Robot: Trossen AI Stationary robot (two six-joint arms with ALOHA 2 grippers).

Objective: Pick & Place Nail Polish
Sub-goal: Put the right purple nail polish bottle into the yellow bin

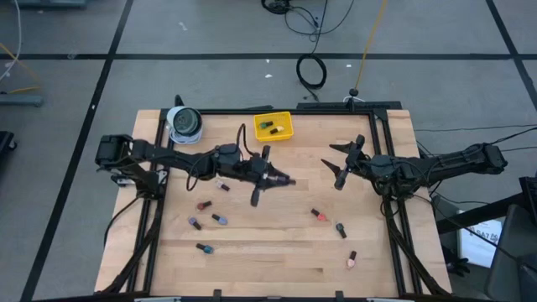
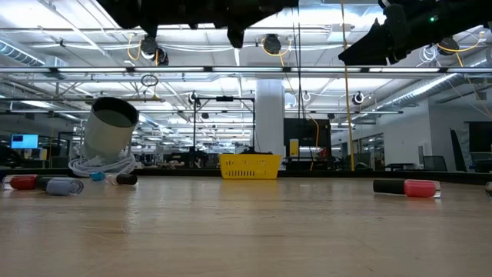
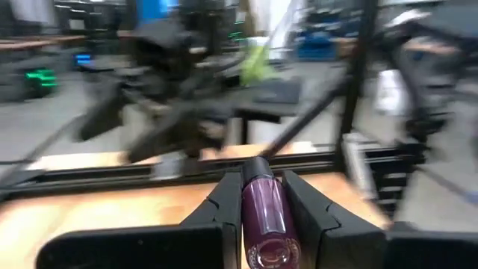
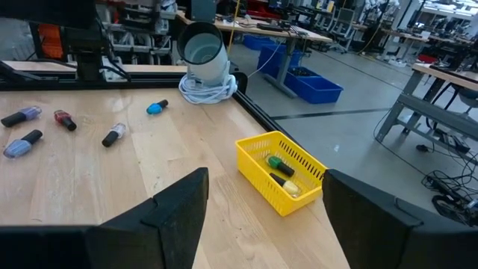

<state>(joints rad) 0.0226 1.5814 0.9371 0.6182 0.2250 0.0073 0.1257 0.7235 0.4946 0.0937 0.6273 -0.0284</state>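
Nail polish held: a purple glass bottle with a dark cap (image 3: pixel 267 217) sits clamped between the left gripper's (image 1: pixel 284 179) dark fingers; the left wrist view shows it.
Left gripper: raised over the wooden table's (image 1: pixel 277 252) middle, below the yellow rectangular tray (image 1: pixel 274 127).
Right gripper (image 1: pixel 344 164): fingers spread wide, nothing between them, hanging right of centre.
Tray contents: right wrist view shows two bottles inside, one green (image 4: pixel 278 164).
Loose bottles: scattered left (image 1: pixel 201 205) and right (image 1: pixel 318 215) on the table, one pink bottle (image 1: pixel 351 261) near the front edge.
Open room: bare wood across the front.
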